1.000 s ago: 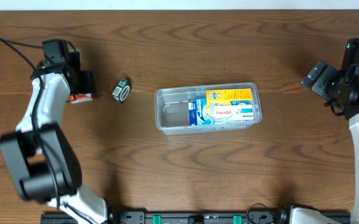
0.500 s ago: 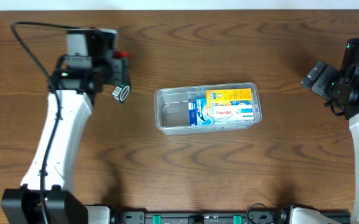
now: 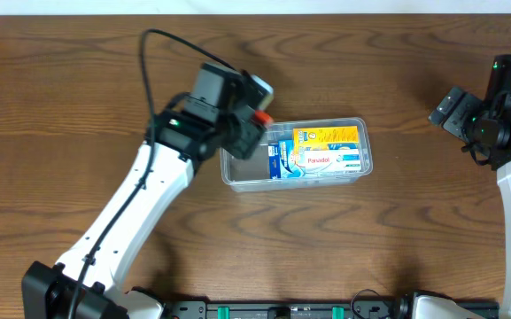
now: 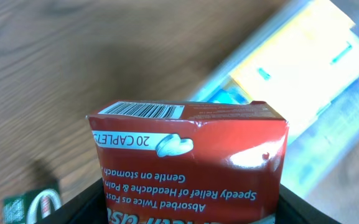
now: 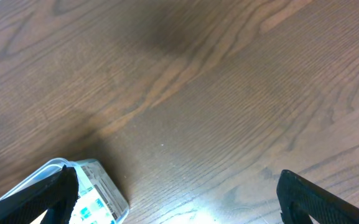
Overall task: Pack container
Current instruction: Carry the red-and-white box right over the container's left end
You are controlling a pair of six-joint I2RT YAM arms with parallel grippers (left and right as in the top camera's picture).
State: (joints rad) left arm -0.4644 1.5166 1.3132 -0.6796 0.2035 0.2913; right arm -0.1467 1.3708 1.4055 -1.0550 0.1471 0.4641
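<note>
The clear plastic container (image 3: 292, 185) lies at mid-table and holds a yellow box (image 3: 328, 136), a white and blue Panadol box (image 3: 324, 162) and a small blue box (image 3: 281, 159). Its left part is bare. My left gripper (image 3: 251, 121) is part open around a red caplet box (image 4: 191, 155) and holds it above the container's left end; the box shows as a red spot in the overhead view (image 3: 259, 116). The container is blurred behind the box in the left wrist view (image 4: 328, 149). My right gripper (image 5: 176, 199) is open and empty, far to the right of the container (image 5: 98, 186).
A small green item (image 4: 30, 204) lies on the wood to the left of the container; in the overhead view my left arm hides it. The right arm (image 3: 503, 115) stands at the table's right edge.
My left gripper has lifted the red box from the table's far left and carried it right, past the green item, to above the container's left end. The right arm has not moved.
</note>
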